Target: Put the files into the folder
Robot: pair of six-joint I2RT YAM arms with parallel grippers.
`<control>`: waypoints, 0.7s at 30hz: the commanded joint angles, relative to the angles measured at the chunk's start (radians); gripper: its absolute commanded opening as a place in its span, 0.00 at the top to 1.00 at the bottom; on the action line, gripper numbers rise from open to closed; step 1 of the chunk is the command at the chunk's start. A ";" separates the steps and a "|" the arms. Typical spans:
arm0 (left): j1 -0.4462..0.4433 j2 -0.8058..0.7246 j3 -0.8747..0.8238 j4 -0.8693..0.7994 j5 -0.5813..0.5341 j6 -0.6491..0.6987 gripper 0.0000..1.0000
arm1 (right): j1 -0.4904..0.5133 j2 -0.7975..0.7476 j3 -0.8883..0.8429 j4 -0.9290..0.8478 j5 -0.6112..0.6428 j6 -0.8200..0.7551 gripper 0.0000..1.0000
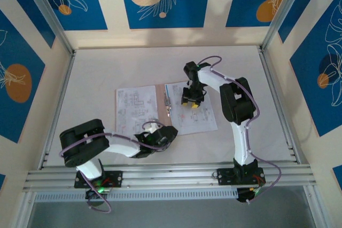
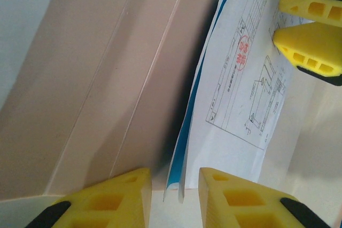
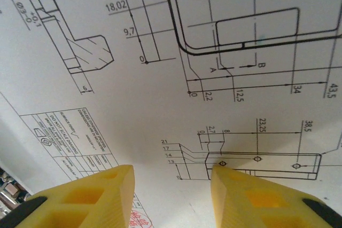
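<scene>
Presently | left pincer (image 2: 175, 180) spread, files (image 2: 240, 105) edge loose between its fingers, folder (image 2: 96, 89) flap beside | right pincer (image 3: 172, 173) spread, tips on files | risk: unclamped sheets slip, fan out, miss folder.

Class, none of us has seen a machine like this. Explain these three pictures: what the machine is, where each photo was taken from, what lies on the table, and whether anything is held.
It is a robot: two jointed arms bolted to a white table. One picture looks down from above; the other two come from wrist cameras, each showing its own yellow claw tips. On the table lie a tan folder, printed drawing sheets and a blue sheet. The left claw is open at the sheets' edge; the right claw is open over a drawing. Nothing is clearly held.
</scene>
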 commanded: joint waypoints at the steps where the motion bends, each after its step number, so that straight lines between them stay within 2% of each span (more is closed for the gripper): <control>1: 0.009 -0.008 -0.005 -0.015 -0.002 0.018 0.72 | 0.007 0.036 0.032 -0.024 -0.030 0.002 0.57; 16: 0.021 -0.014 0.003 -0.019 0.008 0.038 0.76 | 0.022 0.029 0.013 -0.021 -0.046 -0.020 0.57; 21: 0.027 -0.011 0.009 -0.019 0.017 0.044 0.81 | 0.020 0.028 0.015 -0.021 -0.047 -0.020 0.57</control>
